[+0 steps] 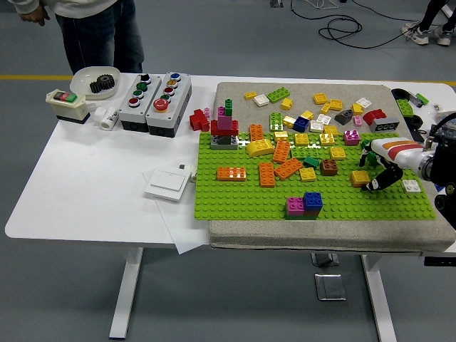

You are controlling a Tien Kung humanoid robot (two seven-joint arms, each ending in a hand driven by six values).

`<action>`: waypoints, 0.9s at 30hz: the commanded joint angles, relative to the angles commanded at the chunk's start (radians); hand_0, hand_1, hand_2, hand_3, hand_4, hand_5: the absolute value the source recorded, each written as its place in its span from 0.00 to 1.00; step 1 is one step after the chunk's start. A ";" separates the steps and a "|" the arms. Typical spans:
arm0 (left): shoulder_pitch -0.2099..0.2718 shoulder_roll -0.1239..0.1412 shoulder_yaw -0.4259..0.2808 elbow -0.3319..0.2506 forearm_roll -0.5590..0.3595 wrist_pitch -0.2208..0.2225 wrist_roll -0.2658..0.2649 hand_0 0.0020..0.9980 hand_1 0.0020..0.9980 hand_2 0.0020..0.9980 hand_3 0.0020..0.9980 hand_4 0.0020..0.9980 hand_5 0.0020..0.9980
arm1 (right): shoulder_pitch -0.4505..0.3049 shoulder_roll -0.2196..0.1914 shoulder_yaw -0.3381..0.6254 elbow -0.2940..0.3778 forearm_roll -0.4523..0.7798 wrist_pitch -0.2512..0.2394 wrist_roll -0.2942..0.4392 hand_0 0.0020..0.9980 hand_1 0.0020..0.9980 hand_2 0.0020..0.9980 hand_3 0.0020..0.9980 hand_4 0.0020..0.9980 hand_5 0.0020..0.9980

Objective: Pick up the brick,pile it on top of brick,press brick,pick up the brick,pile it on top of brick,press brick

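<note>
Many loose bricks lie on the green baseplate (242, 203). A yellow brick (360, 178) sits near its right side. My right hand (375, 179) comes in from the right edge, just right of that brick, with its black fingers hanging relaxed over the plate and holding nothing. A white brick (411, 186) lies below the wrist. A magenta and blue pair stands near the plate's front. A tall mixed stack (225, 128) rises at the plate's back left. The left arm is out of view.
Left of the mat stand two grey button boxes (155, 94), a white bowl holding a black gear (95, 80), a small switch box (65, 104) and a white plate on paper (168, 183). A person (96, 28) stands at the far left side.
</note>
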 joint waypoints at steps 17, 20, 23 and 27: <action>-0.001 0.000 -0.003 0.000 0.008 -0.002 0.001 0.70 0.72 0.75 0.60 0.70 0.67 | -0.001 0.002 0.001 -0.001 0.005 0.001 0.002 0.00 0.00 0.01 0.55 0.90 0.31; 0.000 0.000 -0.003 0.000 0.007 -0.001 0.001 0.70 0.73 0.75 0.60 0.70 0.67 | -0.001 0.003 0.000 -0.001 0.004 0.001 0.002 0.00 0.00 0.01 0.55 0.90 0.31; -0.001 0.000 -0.002 0.000 0.007 -0.001 0.000 0.70 0.73 0.75 0.60 0.70 0.67 | -0.001 0.003 0.001 -0.001 0.003 0.001 0.003 0.00 0.00 0.01 0.55 0.90 0.31; -0.001 0.000 -0.003 0.000 0.007 -0.001 0.000 0.70 0.73 0.75 0.60 0.70 0.67 | -0.001 0.002 0.002 -0.001 0.002 0.000 0.003 0.00 0.00 0.01 0.55 0.94 0.28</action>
